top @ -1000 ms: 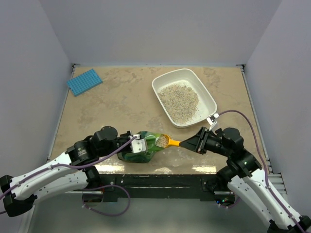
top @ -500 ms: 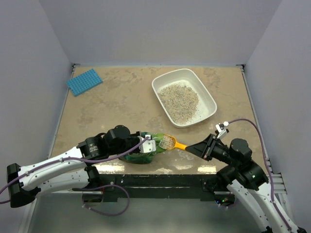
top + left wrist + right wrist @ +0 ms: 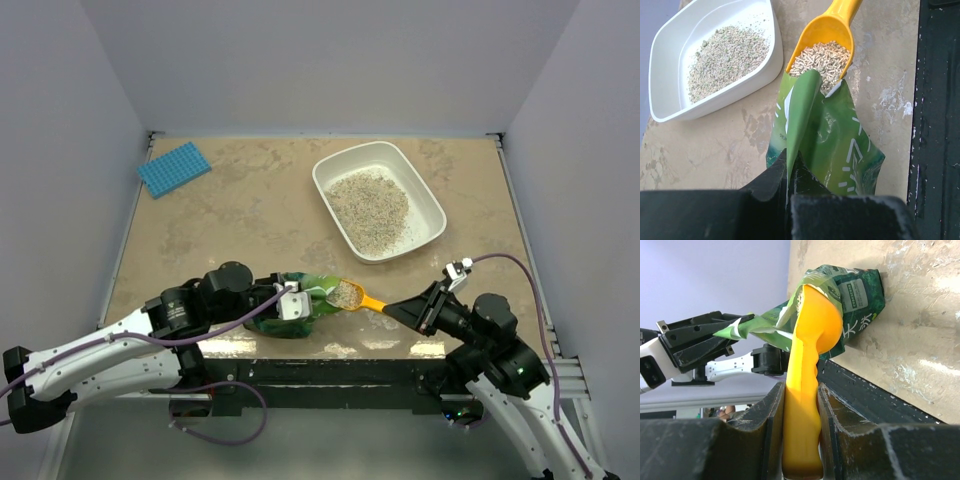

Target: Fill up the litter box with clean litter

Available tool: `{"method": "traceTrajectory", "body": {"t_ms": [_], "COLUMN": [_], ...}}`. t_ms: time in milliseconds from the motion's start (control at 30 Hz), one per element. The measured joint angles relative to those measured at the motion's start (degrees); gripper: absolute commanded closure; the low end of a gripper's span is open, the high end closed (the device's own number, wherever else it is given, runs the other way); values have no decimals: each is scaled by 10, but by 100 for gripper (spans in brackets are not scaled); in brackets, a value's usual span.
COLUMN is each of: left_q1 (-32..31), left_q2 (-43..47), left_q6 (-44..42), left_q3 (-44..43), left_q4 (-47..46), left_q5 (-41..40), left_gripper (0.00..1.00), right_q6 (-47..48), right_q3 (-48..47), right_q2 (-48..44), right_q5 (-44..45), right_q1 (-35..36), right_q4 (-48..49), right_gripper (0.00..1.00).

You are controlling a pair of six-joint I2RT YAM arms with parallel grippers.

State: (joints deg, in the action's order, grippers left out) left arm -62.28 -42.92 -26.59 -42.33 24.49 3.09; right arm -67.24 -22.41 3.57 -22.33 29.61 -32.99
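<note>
We are clenching right gripper (image 3: pixel 801 410) on the scoop (image 3: pixel 825 30) handle, left gripper (image 3: pixel 789 172) on the floppy bag (image 3: pixel 840 135); litter (image 3: pixel 820 57) spills easily.

Top view: bright, even, diffuse overhead light with soft shadows only. Glare strip along the near edge of the table (image 3: pixel 240 220). Left wrist view: bag (image 3: pixel 840 135) and scoop (image 3: pixel 827 35) sharp; left gripper (image 3: pixel 789 162) dark and blurred. Right wrist view: right gripper (image 3: pixel 801 390) out of focus; white glare streaks on table.
</note>
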Motion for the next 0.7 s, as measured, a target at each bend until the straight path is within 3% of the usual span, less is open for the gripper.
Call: {"method": "traceTrajectory", "body": {"t_ms": [700], "left_q1": [0], "left_q2": [32], "left_q6": [7], "left_q3": [7], "left_q4": [0], "left_q5": [-17], "left_gripper": [100], "right_q6": [-6], "right_q3": [-50], "right_q2": [-32], "right_q5": [29], "right_q1": [0], "right_q4": [-96], "right_gripper": [100]}}
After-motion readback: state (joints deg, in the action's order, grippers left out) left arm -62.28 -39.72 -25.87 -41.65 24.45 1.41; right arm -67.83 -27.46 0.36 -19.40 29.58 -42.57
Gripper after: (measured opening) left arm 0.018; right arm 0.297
